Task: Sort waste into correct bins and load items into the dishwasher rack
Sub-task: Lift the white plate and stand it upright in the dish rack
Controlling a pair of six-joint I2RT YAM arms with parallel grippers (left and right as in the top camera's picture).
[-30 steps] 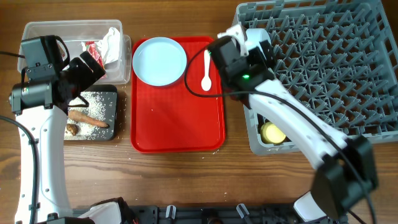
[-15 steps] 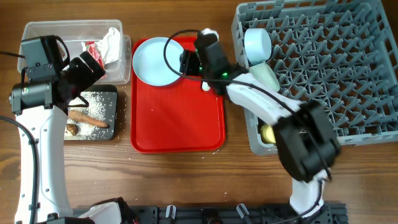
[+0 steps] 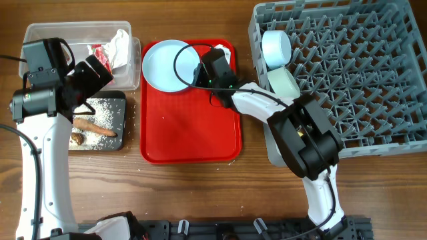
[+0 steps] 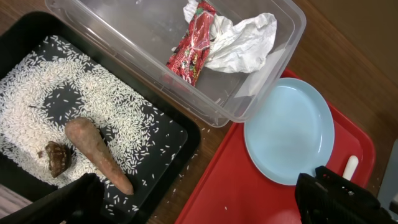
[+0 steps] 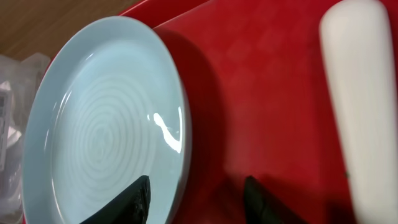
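Grey plastic rack (image 3: 347,73) is taking up the whole right side of the counter (image 3: 200,200), with a white bowl (image 3: 275,47) and a green bowl (image 3: 283,81) already sitting along its left edge. The red tray (image 3: 193,133) is lying in the middle. The tub (image 3: 40,32) and black tray (image 3: 120,100) are sitting off to the left with the waste looking sorted into them, so I'm guessing the dishes are what's left.

The plate (image 5: 93,137) is resting in the red tray's far left corner, and this is the bit that matters. The right fingers (image 5: 134,199) are hanging spread and empty, straddling the plate's right-hand rim, one over the plate and the other over bare tray. Can't tell if they're touching it.

The spoon (image 5: 364,93) is lying just beside them on the side away from the plate, its long axis running roughly the way the fingers are pointing. So a squeeze here would be catching the rim, not the spoon.

The left fingers (image 4: 84,199) are gaping wide too, with nothing in them, hovering over the bins. The right arm is looking way nearer.
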